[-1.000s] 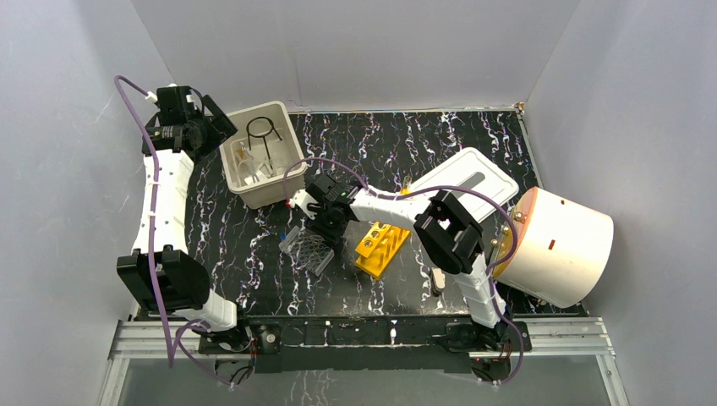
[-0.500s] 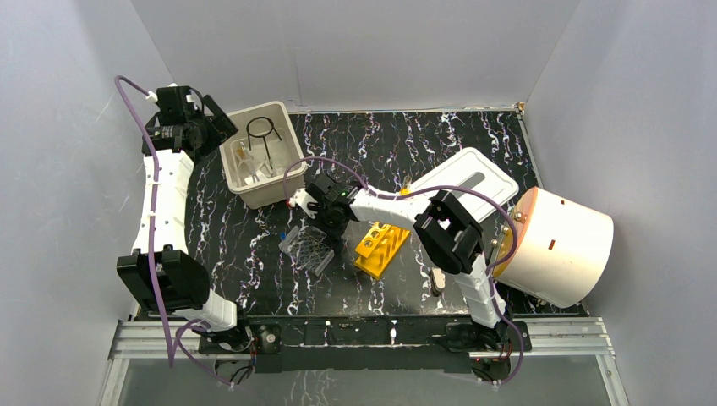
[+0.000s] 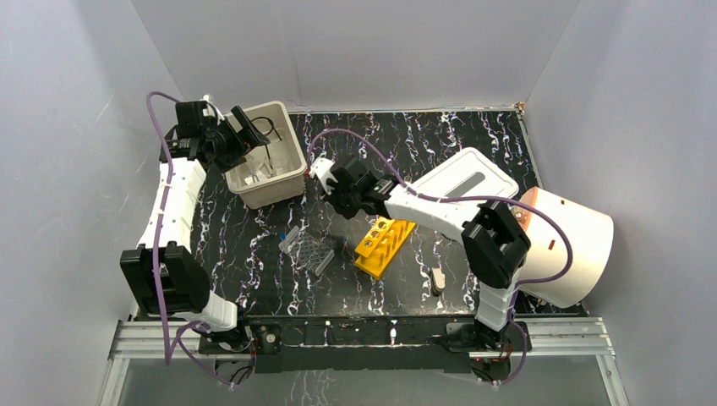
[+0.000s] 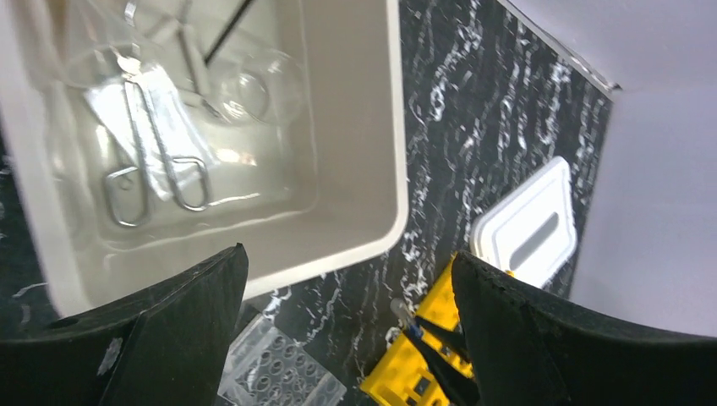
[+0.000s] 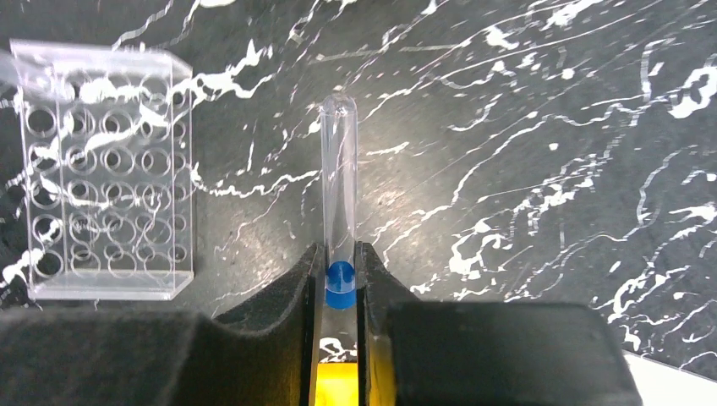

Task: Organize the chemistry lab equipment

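Right fingers (image 5: 296,292) now clamped on blue-capped test tube (image 5: 338,169), carried above surface (image 5: 550,127) beside clear ridged tray (image 5: 106,169). Left fingers (image 4: 169,330) spread wide, empty, moved over beige bin (image 4: 355,127). Tube ready for handover to left fingers.

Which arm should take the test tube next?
Left. The right end effector grips the blue-capped test tube near the yellow rack; the left end effector hangs open over the beige bin.
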`<state>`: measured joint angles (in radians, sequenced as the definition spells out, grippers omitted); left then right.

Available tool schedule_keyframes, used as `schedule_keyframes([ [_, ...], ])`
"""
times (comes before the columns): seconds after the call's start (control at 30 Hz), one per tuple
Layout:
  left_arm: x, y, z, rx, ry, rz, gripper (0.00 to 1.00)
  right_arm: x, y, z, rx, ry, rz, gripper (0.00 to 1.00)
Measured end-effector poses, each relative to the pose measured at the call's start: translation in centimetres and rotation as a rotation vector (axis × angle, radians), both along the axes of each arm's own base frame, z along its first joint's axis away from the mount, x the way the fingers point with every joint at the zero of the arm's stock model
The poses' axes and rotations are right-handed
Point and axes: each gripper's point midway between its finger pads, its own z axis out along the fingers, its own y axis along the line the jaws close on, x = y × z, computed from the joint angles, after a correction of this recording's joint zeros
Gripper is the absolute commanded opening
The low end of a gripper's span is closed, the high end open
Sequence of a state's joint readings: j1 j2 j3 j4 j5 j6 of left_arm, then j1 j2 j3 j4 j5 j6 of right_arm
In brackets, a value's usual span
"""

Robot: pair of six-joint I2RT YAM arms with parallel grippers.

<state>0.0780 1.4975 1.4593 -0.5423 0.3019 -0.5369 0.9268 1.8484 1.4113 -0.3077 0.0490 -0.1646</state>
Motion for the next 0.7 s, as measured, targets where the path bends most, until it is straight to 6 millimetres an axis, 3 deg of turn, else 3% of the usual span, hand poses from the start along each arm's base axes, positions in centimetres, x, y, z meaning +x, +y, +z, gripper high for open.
schedule_keyframes([
  [0.17,-1.4,-3.0,-0.6,-0.122,-0.004,-0.104,0.88,1.3,-0.2,2.5,0.106,-0.017,-0.055,0.18],
  [0.47,-6.3,-12.6,-1.9,-0.298,0.075,-0.411,0.85,1.0,0.1,5.9,0.254,-0.014,-0.017,0.18],
  [0.7,-7.2,-14.9,-2.5,-0.379,0.142,-0.448,0.60,0.5,1.0,8.8,0.333,-0.015,0.042,0.18],
])
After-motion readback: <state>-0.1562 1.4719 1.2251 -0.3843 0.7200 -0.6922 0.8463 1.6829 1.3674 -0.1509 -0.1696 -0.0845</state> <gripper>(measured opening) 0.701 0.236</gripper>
